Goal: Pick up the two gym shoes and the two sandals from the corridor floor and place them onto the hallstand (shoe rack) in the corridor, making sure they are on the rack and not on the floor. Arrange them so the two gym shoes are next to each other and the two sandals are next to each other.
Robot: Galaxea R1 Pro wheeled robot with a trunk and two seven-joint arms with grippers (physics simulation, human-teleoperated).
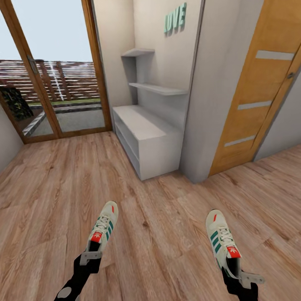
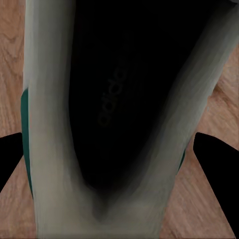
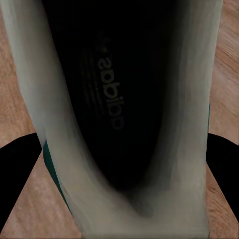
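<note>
Short of the shoe rack [image 1: 146,138]: robot, facing it.
Left hand [image 1: 93,253]: grasping left sneaker [image 1: 104,226].
Right hand [image 1: 239,271]: grasping right sneaker [image 1: 220,238].
Progress: sneakers lifted, rack bare; sandals left.

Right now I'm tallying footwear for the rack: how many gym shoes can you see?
2. One gym shoe is held at its heel by the left tool; the other is held by the right tool, both over the corridor floor.

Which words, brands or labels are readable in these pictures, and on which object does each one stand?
"LOVE": teal letters on the wall above the hallstand.
"adidas": insole of the left gym shoe.
"adidas": insole of the right gym shoe.
Red tongue labels on both shoes: too small to read.
</note>
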